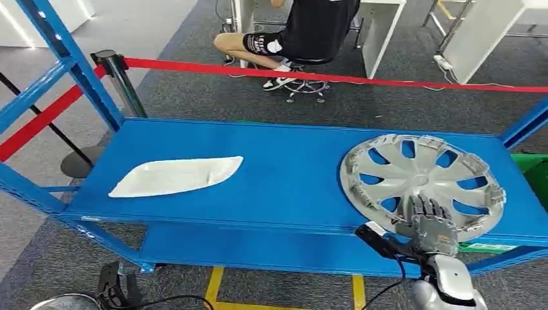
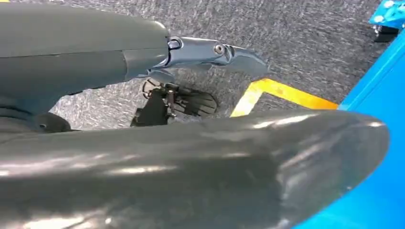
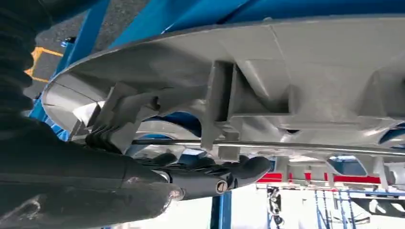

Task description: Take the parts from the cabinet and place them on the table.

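Your silver hubcap lies flat at the right end of the blue shelf, its near rim reaching the shelf's front edge. Your right hand rests on that near rim, its fingers spread over the spokes on top. From the right wrist camera you see the hubcap's ribbed back, which faces up, with dark fingers lying against a thin metal ring there, still open and not yet closed on the rim. Well apart, toward the shelf's left end, lies a white, leaf-shaped plastic panel, flat and untouched. Your left hand is seen from its wrist camera over grey carpet beside a yellow floor line and the blue shelf edge; its fingers are stretched out and hold nothing. Behind the shelf a red barrier tape runs across, and past it a person sits on a wheeled chair.
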Motion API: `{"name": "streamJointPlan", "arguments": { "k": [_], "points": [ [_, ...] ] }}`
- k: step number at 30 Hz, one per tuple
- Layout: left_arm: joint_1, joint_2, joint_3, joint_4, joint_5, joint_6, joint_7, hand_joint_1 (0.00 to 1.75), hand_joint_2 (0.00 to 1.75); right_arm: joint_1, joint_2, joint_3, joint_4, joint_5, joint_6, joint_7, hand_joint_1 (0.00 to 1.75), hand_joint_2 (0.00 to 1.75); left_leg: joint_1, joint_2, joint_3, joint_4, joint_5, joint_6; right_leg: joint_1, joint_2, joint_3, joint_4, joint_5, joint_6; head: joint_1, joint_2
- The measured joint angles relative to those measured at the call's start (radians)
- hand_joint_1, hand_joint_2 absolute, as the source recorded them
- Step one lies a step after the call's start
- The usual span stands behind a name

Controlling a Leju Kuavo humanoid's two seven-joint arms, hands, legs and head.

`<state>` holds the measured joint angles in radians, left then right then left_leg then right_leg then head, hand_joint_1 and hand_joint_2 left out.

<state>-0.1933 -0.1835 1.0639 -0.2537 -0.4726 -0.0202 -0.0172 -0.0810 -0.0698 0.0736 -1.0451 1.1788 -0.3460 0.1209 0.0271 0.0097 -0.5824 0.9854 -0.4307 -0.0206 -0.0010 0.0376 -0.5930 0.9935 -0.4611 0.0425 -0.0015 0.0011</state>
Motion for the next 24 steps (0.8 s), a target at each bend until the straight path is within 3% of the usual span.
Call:
{"name": "streamJointPlan", "arguments": {
  "k": [1, 2, 3, 4, 6, 8, 9, 10, 11, 12, 13, 14, 15, 16, 17, 18, 19, 24],
  "points": [
    [-0.003, -0.001, -0.001, 0.0, 0.0, 0.0, 0.001, 0.0, 0.0, -0.016, 0.0, 0.0, 0.026, 0.0, -0.004, 0.002, 0.84, 1.75, 0.003, 0.0, 0.0, 0.0, -0.003, 0.0, 0.002, -0.001, 0.001, 0.0, -0.013, -0.005, 0.0, 0.0],
    [-0.006, -0.002, -0.003, 0.0, 0.0, 0.0, 0.001, 0.0, 0.0, -0.028, 0.0, -0.001, 0.046, 0.0, -0.006, 0.005, 1.64, 1.75, 0.006, 0.001, 0.002, 0.0, -0.01, -0.001, 0.004, -0.001, 0.003, 0.0, -0.026, -0.009, 0.0, 0.0],
    [-0.009, -0.004, -0.005, 0.0, 0.0, 0.001, 0.002, 0.0, 0.0, -0.038, 0.0, -0.002, 0.06, 0.0, -0.007, 0.009, 1.75, 1.75, 0.007, 0.001, 0.004, 0.0, -0.025, 0.0, 0.006, -0.002, 0.007, 0.0, -0.041, -0.016, 0.0, 0.0],
    [-0.01, -0.005, -0.007, 0.0, 0.002, 0.003, 0.003, 0.0, 0.0, -0.048, 0.0, -0.003, 0.077, 0.0, -0.01, 0.012, 1.75, 1.75, 0.008, 0.001, 0.009, 0.0, -0.048, -0.001, 0.007, -0.004, 0.013, -0.001, -0.062, -0.024, 0.001, 0.0],
    [-0.015, -0.007, -0.01, 0.0, 0.005, 0.004, 0.005, 0.0, 0.0, -0.062, 0.0, -0.013, 0.113, 0.003, -0.014, 0.013, 1.75, 1.75, 0.008, 0.0, 0.026, 0.0, -0.122, -0.008, 0.009, -0.009, 0.03, -0.004, -0.129, -0.047, 0.001, 0.0],
    [-0.021, -0.01, -0.014, 0.0, 0.006, 0.005, 0.006, 0.0, 0.0, -0.065, 0.0, -0.029, 0.137, 0.006, -0.017, 0.014, 1.75, 1.75, 0.008, 0.0, 0.04, -0.001, -0.214, -0.022, 0.008, -0.013, 0.045, -0.006, -0.227, -0.066, 0.001, 0.0],
    [-0.027, -0.01, -0.016, 0.0, 0.011, 0.005, 0.007, 0.0, 0.0, -0.068, -0.001, -0.035, 0.144, 0.01, -0.019, 0.016, 1.75, 1.75, 0.006, 0.0, 0.04, -0.003, -0.248, -0.033, 0.007, -0.015, 0.044, -0.009, -0.28, -0.075, 0.002, 0.0],
    [-0.037, -0.01, -0.017, -0.001, 0.015, 0.005, 0.008, 0.0, 0.0, -0.075, -0.001, -0.039, 0.148, 0.014, -0.021, 0.017, 1.75, 1.75, 0.006, 0.0, 0.032, -0.007, -0.262, -0.042, 0.007, -0.017, 0.041, -0.009, -0.334, -0.082, 0.002, 0.0],
    [-0.048, -0.01, -0.018, -0.002, 0.018, 0.006, 0.008, 0.0, 0.0, -0.082, -0.001, -0.045, 0.15, 0.016, -0.021, 0.017, 1.75, 1.75, 0.006, 0.0, 0.022, -0.016, -0.248, -0.043, 0.007, -0.019, 0.035, -0.009, -0.388, -0.09, 0.002, 0.0],
    [-0.053, -0.01, -0.019, -0.004, 0.018, 0.006, 0.008, 0.0, 0.0, -0.088, -0.001, -0.049, 0.153, 0.017, -0.024, 0.016, 1.75, 1.75, 0.006, 0.0, 0.009, -0.031, -0.194, -0.044, 0.003, -0.02, 0.031, -0.012, -0.398, -0.047, 0.002, 0.0],
    [-0.053, -0.01, -0.019, -0.004, 0.018, 0.006, 0.008, 0.0, 0.0, -0.09, -0.001, -0.05, 0.159, 0.017, -0.031, 0.016, 1.75, 1.75, 0.007, 0.0, 0.003, -0.055, -0.078, -0.041, 0.004, -0.025, 0.024, -0.012, -0.406, -0.049, 0.002, 0.0],
    [-0.044, -0.01, -0.02, -0.004, 0.018, 0.006, 0.008, 0.0, 0.0, -0.089, -0.001, -0.049, 0.166, 0.019, -0.041, 0.015, 1.75, 1.75, 0.008, 0.0, 0.005, -0.088, 0.105, -0.021, 0.005, -0.024, 0.019, -0.004, -0.401, -0.052, 0.001, 0.0],
    [-0.035, -0.009, -0.02, -0.004, 0.021, 0.007, 0.008, 0.0, 0.0, -0.085, -0.001, -0.05, 0.174, 0.021, -0.042, 0.014, 1.75, 1.75, 0.004, 0.002, 0.006, -0.087, 0.069, 0.029, 0.006, -0.024, 0.016, 0.0, -0.394, -0.062, 0.003, 0.0],
    [-0.023, -0.01, -0.02, -0.004, 0.024, 0.008, 0.009, 0.0, 0.0, -0.084, -0.001, -0.051, 0.176, 0.027, -0.045, 0.014, 1.75, 1.75, 0.005, -0.001, 0.013, -0.086, 0.061, 0.002, 0.007, -0.022, 0.022, -0.01, -0.386, -0.087, 0.005, 0.0],
    [-0.016, -0.011, -0.02, -0.004, 0.027, 0.01, 0.008, 0.0, 0.0, -0.084, -0.001, -0.054, 0.176, 0.034, -0.045, 0.016, 1.75, 1.75, 0.006, 0.001, 0.018, -0.097, 0.1, -0.027, 0.007, -0.023, 0.019, -0.012, -0.371, -0.112, 0.001, 0.0],
    [-0.012, -0.01, -0.02, -0.004, 0.034, 0.009, 0.007, 0.0, 0.0, -0.083, -0.001, -0.058, 0.177, 0.038, -0.045, 0.017, 1.75, 1.75, 0.003, 0.001, 0.022, -0.097, 0.074, 0.006, 0.007, -0.024, 0.021, -0.013, -0.357, -0.136, 0.004, 0.0],
    [-0.009, -0.009, -0.02, -0.004, 0.037, 0.008, 0.006, 0.0, 0.0, -0.081, -0.001, -0.06, 0.176, 0.042, -0.045, 0.017, 1.75, 1.75, 0.001, -0.001, 0.025, -0.097, 0.077, 0.004, 0.008, -0.025, 0.024, -0.015, -0.352, -0.145, 0.003, 0.0],
    [-0.005, -0.004, -0.023, -0.004, 0.042, 0.006, 0.004, 0.0, 0.0, -0.079, 0.0, -0.06, 0.173, 0.051, -0.044, 0.016, 1.75, 1.75, -0.001, 0.001, 0.036, -0.097, 0.072, 0.008, 0.005, -0.028, 0.037, -0.018, -0.368, -0.117, 0.002, 0.0]
  ]
}}
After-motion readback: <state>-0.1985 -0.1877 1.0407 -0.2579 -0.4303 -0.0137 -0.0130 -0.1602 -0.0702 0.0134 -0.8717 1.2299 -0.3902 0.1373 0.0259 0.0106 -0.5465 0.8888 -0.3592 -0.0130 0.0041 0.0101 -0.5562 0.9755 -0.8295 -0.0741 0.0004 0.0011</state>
